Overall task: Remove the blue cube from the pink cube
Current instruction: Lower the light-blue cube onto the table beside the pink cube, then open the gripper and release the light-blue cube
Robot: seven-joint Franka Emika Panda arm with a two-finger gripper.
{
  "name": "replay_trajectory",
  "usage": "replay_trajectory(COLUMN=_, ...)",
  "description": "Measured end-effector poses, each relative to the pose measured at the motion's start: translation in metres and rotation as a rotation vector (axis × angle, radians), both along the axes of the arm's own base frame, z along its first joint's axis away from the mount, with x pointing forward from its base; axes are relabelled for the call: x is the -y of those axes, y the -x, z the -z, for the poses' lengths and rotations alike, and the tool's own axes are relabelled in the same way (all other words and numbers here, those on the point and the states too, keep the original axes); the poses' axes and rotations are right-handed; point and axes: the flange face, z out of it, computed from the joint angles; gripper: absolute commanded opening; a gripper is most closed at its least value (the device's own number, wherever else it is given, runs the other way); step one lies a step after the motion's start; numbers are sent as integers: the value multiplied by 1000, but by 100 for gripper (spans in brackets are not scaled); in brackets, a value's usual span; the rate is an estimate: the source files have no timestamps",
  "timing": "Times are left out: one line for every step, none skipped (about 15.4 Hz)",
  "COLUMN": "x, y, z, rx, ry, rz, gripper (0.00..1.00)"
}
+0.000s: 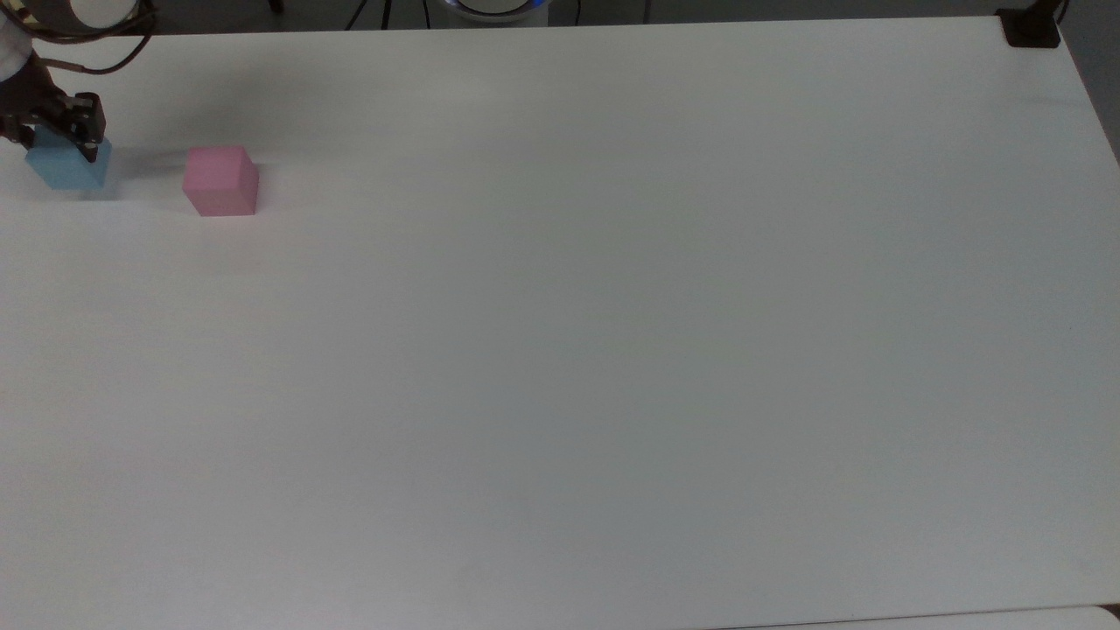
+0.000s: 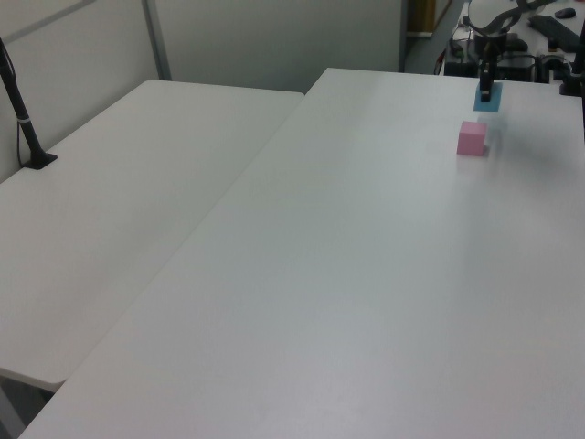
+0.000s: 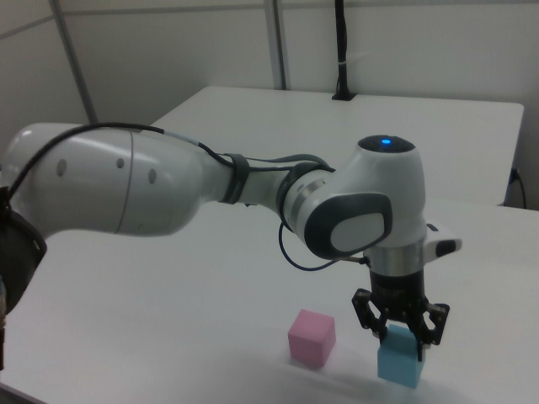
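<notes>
White worktop (image 1: 612, 350), second white table (image 2: 110, 219) beside it at the left view's left, black post (image 2: 23, 119) on that table, grey partition wall (image 2: 274, 37) behind

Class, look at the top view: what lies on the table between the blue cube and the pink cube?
Nothing: in the top view only bare white table separates the blue cube, held by the gripper, from the pink cube.
</notes>
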Motion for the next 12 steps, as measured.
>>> replay_trajectory(x=0, y=-2, z=5, rx=-3, ry=-5, rz=-2, gripper=59)
replay_trajectory(x=-1, y=-4, z=11, rx=-7, ry=-12, rz=-6, gripper=67)
replay_trajectory(x=-2, y=-6, z=14, rx=-6, ry=-14, rz=-7, gripper=80)
replay_trajectory(x=-2, y=-8, z=16, rx=3, ry=-14, rz=-7, gripper=91)
replay_trajectory(x=-1, y=-10, z=17, rx=20, ry=-8, rz=-6, gripper=96)
replay_trajectory(x=1, y=-12, z=18, rx=37, ry=-4, rz=-2, gripper=100)
replay_trajectory(x=2, y=-12, z=20, rx=49, ry=-4, rz=3, gripper=100)
replay_trajectory(x=3, y=-12, z=21, rx=55, ry=-6, rz=8, gripper=100)
replay_trajectory(x=4, y=-12, z=21, rx=56, ry=-7, rz=11, gripper=100)
replay_trajectory(x=4, y=-11, z=21, rx=57, ry=-7, rz=11, gripper=100)
replay_trajectory(x=4, y=-11, z=21, rx=57, ry=-7, rz=12, gripper=100)
replay_trajectory(x=4, y=-11, z=21, rx=57, ry=-7, rz=12, gripper=100)
